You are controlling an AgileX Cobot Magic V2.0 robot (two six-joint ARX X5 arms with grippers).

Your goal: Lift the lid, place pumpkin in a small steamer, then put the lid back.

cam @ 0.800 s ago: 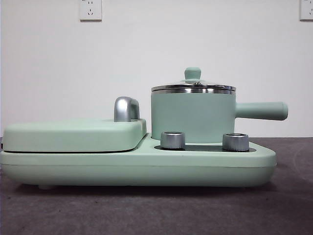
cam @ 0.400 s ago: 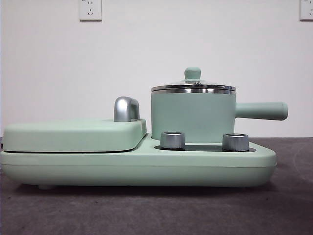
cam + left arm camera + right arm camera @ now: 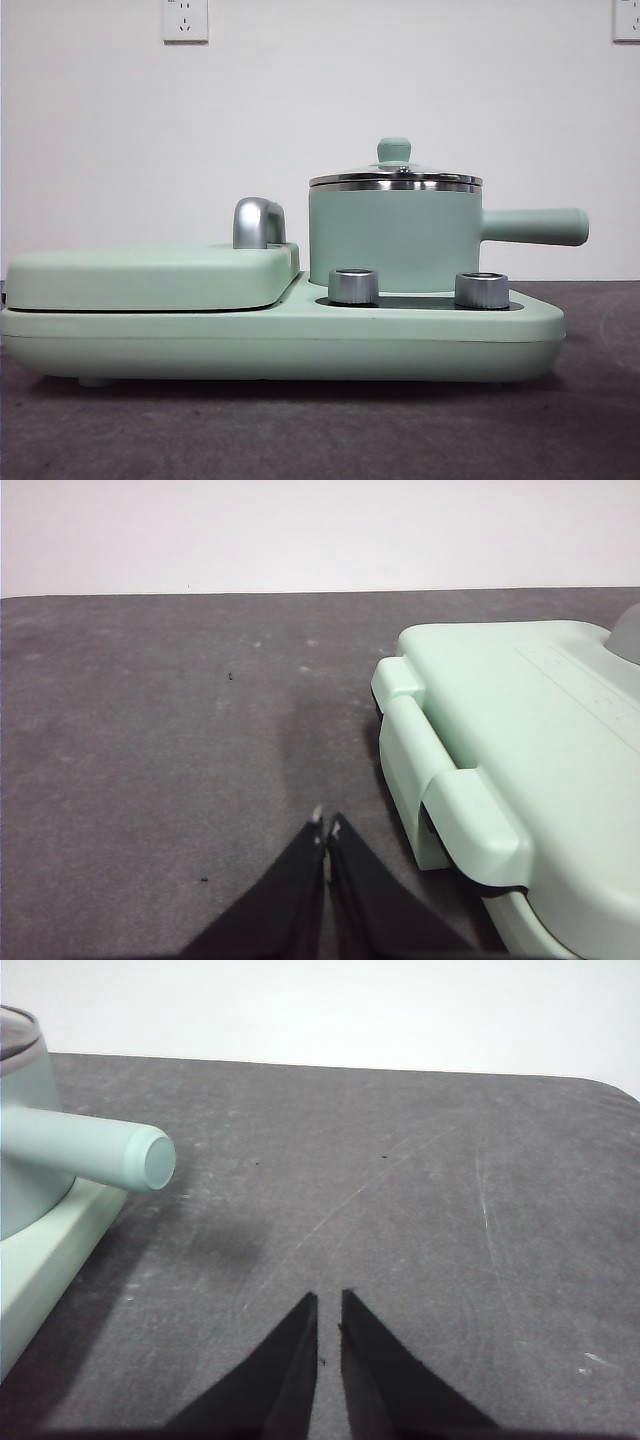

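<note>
Grey table point(image 3: 300, 440), white wall behind. Mint cooker base point(image 3: 280, 340) carries griddle cover point(image 3: 150, 275) and small steamer point(image 3: 395, 235), lid point(image 3: 395, 178) seated on it. Left gripper point(image 3: 325, 825), right gripper point(image 3: 327, 1300): jaws pressed together, holding nothing, both over bare table.

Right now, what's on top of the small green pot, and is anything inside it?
The lid sits on the small steamer, its knob upright. The pot's opaque wall hides the inside, so its contents cannot be seen.
</note>
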